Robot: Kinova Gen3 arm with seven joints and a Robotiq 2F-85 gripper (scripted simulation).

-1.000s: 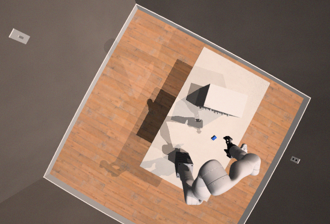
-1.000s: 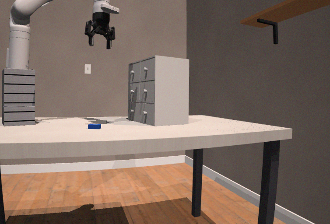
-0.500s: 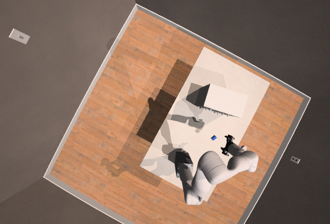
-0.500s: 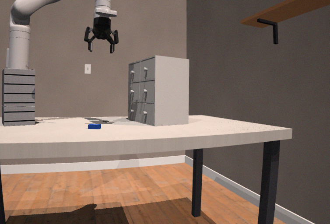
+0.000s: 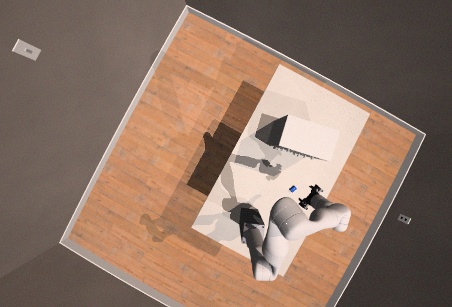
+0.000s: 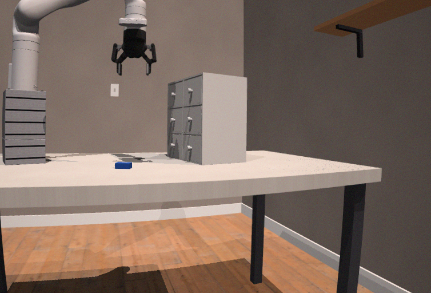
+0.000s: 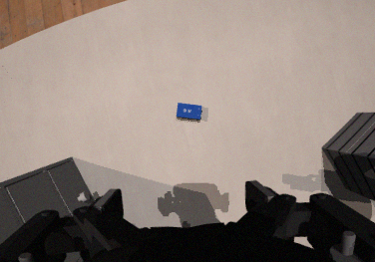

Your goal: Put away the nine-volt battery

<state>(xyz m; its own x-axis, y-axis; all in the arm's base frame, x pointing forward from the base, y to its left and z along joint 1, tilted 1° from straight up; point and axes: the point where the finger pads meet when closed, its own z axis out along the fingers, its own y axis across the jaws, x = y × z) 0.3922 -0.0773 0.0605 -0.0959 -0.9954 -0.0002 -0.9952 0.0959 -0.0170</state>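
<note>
One blue nine-volt battery [image 5: 293,189] [image 6: 123,165] [image 7: 188,112] lying on the pale worktop [image 5: 219,216] [image 6: 295,174] [image 7: 259,61], well apart from the small grey chest [image 5: 310,137] [image 6: 224,118] [image 7: 37,195] to its right, empty black jaws [image 5: 310,196] [image 6: 134,69] spread wide above the worktop

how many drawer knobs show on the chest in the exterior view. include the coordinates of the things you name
6 white knobs on the chest [image 5: 310,137] [image 6: 224,118] [image 7: 35,195]: top, middle and bottom rows, one in the left column and one in the right of each row.

Dark grey walls [image 5: 310,40] [image 6: 330,108] surround an orange plank floor [image 5: 145,143] [image 6: 139,244] [image 7: 65,3].
</note>
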